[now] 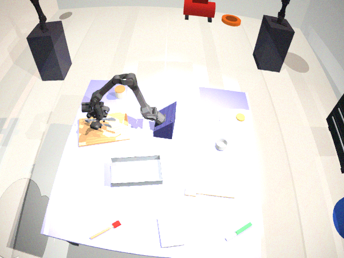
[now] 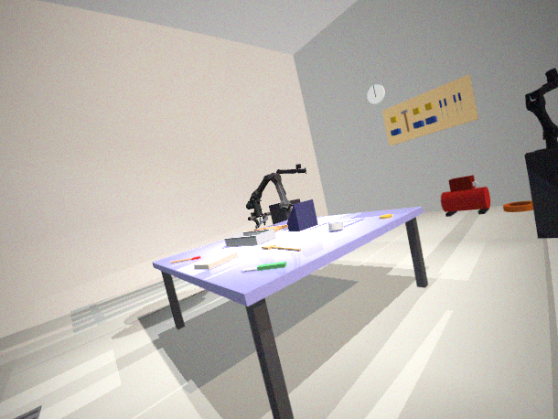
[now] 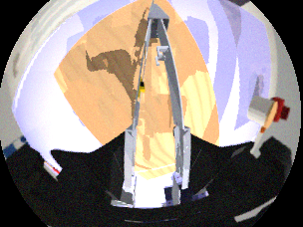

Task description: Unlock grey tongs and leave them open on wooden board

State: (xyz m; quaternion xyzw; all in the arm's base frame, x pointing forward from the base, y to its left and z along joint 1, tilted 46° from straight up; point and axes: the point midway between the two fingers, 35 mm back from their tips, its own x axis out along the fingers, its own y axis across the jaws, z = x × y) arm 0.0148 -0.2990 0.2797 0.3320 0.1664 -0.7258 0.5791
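The grey tongs (image 3: 171,95) (image 1: 102,120) stand spread open in a narrow V, their two arms running from my fingers to the joined far end, with a small lock piece near that end. My gripper (image 3: 153,129) (image 1: 96,124) (image 2: 259,221) is partly open, and its fingers rest on the outside of the two tong arms. It holds them low over the wooden board (image 1: 93,139) (image 3: 95,100) at the table's back left. The grey roasting tin (image 1: 135,158) (image 2: 249,239) stands empty in front of the board.
A dark blue wedge block (image 1: 166,124) carries the arm's base, right of the board. A white cup with an orange lid (image 1: 120,91) stands behind the board. A white ring bowl (image 1: 221,144), yellow disc (image 1: 240,116), red spatula (image 1: 113,225) and green marker (image 1: 242,228) lie farther off.
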